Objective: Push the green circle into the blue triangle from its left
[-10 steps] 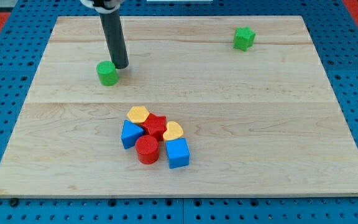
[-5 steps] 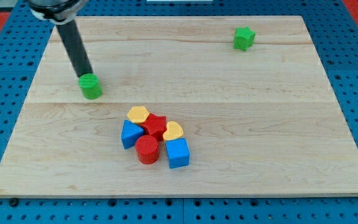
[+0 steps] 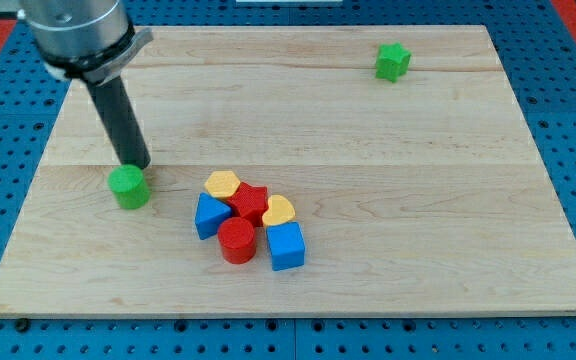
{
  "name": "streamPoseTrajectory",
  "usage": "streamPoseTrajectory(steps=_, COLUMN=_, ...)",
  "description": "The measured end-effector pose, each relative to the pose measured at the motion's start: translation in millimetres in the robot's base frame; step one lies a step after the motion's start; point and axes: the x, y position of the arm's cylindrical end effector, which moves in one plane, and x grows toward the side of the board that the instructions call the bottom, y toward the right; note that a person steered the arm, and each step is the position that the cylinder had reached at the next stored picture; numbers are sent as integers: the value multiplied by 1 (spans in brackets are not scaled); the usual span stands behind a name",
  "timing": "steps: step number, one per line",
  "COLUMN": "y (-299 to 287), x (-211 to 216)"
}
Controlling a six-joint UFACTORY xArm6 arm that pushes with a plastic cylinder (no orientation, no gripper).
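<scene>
The green circle [image 3: 128, 187] sits on the wooden board at the view's left, about level with the cluster's upper part. My tip [image 3: 136, 164] stands just above it and slightly to its right, touching or nearly touching it. The blue triangle [image 3: 209, 215] lies at the left edge of a cluster in the middle of the board, to the right of and slightly below the green circle, with a gap between them.
The cluster also holds a yellow block [image 3: 223, 184], a red star [image 3: 251, 202], a yellow heart [image 3: 279, 211], a red cylinder [image 3: 236, 241] and a blue cube [image 3: 286, 246]. A green star [image 3: 393, 62] sits near the top right. The wooden board [image 3: 418, 200] lies on a blue pegboard.
The rod has moved left, then down the view, pushing the green circle left and down, from the upper left area to level with the cluster. The cluster has not moved.
</scene>
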Motion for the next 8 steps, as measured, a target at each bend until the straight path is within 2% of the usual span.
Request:
streamPoseTrajectory(steps=2, y=9, x=22)
streamPoseTrajectory(steps=3, y=-37, x=31)
streamPoseTrajectory(steps=4, y=-50, x=42)
streamPoseTrajectory(steps=6, y=47, x=46)
streamPoseTrajectory(steps=8, y=-13, x=87)
